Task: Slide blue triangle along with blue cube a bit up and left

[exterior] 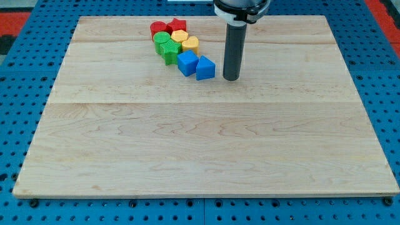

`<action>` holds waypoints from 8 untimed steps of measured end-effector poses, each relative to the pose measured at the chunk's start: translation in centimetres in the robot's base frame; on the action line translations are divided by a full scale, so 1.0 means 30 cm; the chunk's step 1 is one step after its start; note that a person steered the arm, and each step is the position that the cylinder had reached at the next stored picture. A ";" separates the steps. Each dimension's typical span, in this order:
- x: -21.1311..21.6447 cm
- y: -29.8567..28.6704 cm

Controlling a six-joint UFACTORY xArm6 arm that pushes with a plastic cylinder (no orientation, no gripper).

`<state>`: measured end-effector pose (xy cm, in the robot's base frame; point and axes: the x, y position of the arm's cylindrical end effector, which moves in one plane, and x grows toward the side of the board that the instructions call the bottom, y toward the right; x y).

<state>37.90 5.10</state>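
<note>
My tip, a bare rod, stands just right of blue triangle

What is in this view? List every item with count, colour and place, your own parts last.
blue cube: one, blue, upper middle, touching the blue triangle.
blue triangle: one, blue, just right of the blue cube.
green blocks: two, green, left of the cube towards the view's top.
yellow blocks: two, yellow, right of the green ones.
red blocks: two, red, top of the cluster.
wooden board: one, pale wood, fills most of the view.
blue pegboard: one, blue, around the board.
my tip: one, dark rod, right of the blue triangle, apart from it.
</note>
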 end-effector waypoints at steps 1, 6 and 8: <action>-0.071 -0.072; -0.033 -0.260; -0.076 -0.195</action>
<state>35.62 -0.75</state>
